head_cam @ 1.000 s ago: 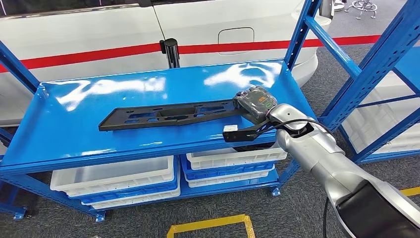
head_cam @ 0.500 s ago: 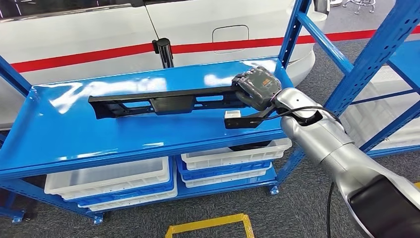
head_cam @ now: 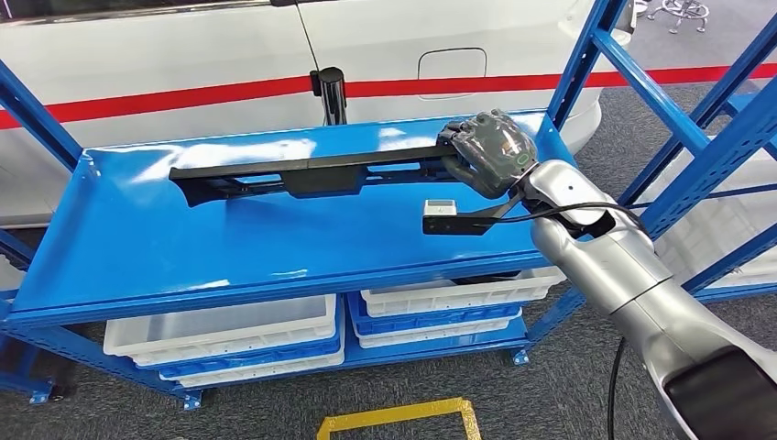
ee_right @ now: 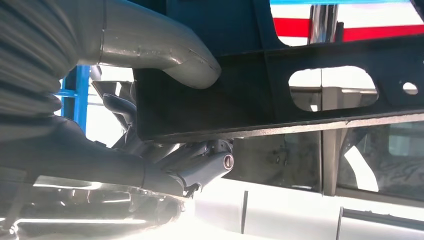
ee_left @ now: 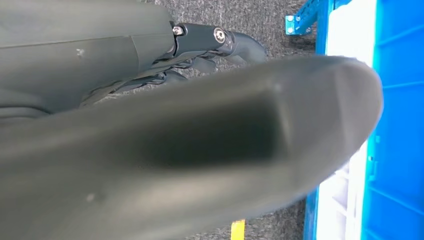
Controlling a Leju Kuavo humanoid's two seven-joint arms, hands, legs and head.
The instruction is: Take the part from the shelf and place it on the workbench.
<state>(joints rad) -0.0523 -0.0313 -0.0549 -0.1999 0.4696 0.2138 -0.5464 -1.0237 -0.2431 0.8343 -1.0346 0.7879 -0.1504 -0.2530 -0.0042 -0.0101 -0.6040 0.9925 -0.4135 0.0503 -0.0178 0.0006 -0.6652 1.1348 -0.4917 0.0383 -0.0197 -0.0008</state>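
grey carpet underfoot, and a white car with a red barrier belt strung in front of it parked right behind the glossy blue metal shelf rack (head_cam: 137, 247). on the rack's top board the right hand (head_cam: 490, 151) has its dark fingers wrapped round one end of the long flat black plastic part with cut-out slots (head_cam: 302, 174), thumb over the top face, the other fingers curled beneath. from the right wrist view that grip is plain: the thick grey thumb (ee_right: 190, 67) presses the part's edge and the darker fingers (ee_right: 200, 167) hook under it. the part is tilted up on its edge and looks lifted off the blue board, stretching from the hand out across the shelf toward the far corner; its far end hangs over the board, and whether it touches i cannot tell. the silver right arm (head_cam: 614, 266) reaches in from the lower right, a small white-faced camera block (head_cam: 440, 213) jutting off the wrist on a black bracket. below the top board, white plastic bins stacked in blue ones (head_cam: 229, 335) sit on the lower level. yellow tape (head_cam: 394, 417) marks the floor in front. the left hand (ee_left: 190, 65) hangs by the rack's foot, dark fingers curled in with nothing in them.
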